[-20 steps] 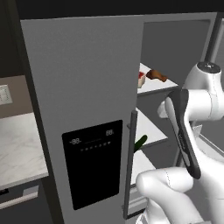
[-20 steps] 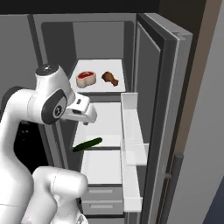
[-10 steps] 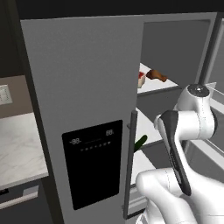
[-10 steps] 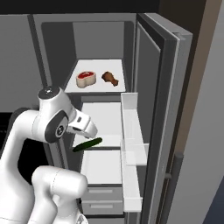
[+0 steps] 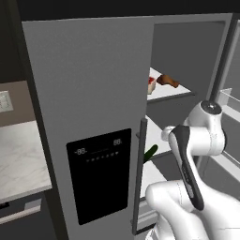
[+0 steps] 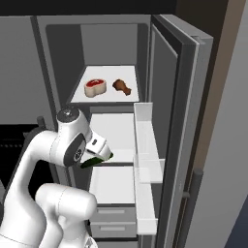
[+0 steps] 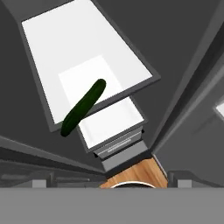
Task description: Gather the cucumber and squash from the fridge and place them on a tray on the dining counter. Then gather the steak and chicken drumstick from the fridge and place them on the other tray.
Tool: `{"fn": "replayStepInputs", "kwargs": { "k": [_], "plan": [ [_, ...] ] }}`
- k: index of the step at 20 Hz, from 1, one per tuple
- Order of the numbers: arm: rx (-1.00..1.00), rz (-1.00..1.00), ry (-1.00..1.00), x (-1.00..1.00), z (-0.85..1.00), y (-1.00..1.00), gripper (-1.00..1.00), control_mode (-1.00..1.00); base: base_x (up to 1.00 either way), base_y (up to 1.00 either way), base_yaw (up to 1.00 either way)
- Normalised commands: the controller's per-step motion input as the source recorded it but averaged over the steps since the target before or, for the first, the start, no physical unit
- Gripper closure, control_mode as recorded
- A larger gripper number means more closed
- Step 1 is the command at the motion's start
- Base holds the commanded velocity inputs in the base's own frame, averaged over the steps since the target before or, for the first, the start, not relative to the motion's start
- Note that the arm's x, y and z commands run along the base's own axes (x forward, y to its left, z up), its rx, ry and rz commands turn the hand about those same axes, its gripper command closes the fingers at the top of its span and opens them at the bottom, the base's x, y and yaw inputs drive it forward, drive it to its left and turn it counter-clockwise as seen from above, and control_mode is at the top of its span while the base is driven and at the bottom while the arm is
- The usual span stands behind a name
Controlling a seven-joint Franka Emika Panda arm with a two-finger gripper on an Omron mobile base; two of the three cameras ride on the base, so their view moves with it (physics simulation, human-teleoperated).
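The fridge (image 5: 89, 79) stands with its right side open. A dark green cucumber (image 7: 83, 107) lies slantwise on a white middle shelf (image 7: 48, 48); it also shows as the cucumber (image 5: 150, 153) and the cucumber (image 6: 96, 162). My gripper (image 7: 112, 181) hangs above it, open, with nothing between the fingertips. In the right base view my hand (image 6: 97, 145) sits just over the cucumber. On the top shelf lie the steak (image 6: 95, 86) and the chicken drumstick (image 6: 122, 86), side by side. The squash, both trays and the dining counter are out of view.
The open fridge door (image 6: 169, 111) stands to the right, its white door bins (image 6: 145, 160) close beside my arm. The closed left door carries a black dispenser panel (image 5: 98, 173). A marble counter (image 5: 18, 159) lies at the left. Drawers (image 6: 114, 223) sit under the shelves.
My arm has folded down from the height of the top shelf to the cucumber's shelf, bringing the hand over the cucumber. The jaws stayed open. Nothing in the fridge moved.
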Motion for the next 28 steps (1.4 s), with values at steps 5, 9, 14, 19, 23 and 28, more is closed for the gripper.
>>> {"fn": "replayStepInputs", "kwargs": {
  "k": [5,9,14,19,23,28],
  "plan": [
    [0.04,0.0,0.0,0.4,-0.17,0.09,-1.0,-1.0,0.0,0.0,0.0],
    [0.0,-0.02,0.06,0.38,-0.24,0.1,-1.0,-1.0,0.0,0.0,0.0],
    [0.0,-0.01,0.13,0.46,-0.21,0.09,-1.0,-1.0,0.0,0.0,0.0],
    [0.02,0.0,0.15,0.35,-0.18,0.0,-1.0,-1.0,0.0,0.0,0.0],
    [0.05,0.0,0.02,0.34,-0.27,0.0,-1.0,-1.0,0.0,0.0,0.0],
    [0.05,0.0,0.0,0.24,-0.26,0.0,-1.0,-1.0,0.0,0.0,0.0]
  ]
}}
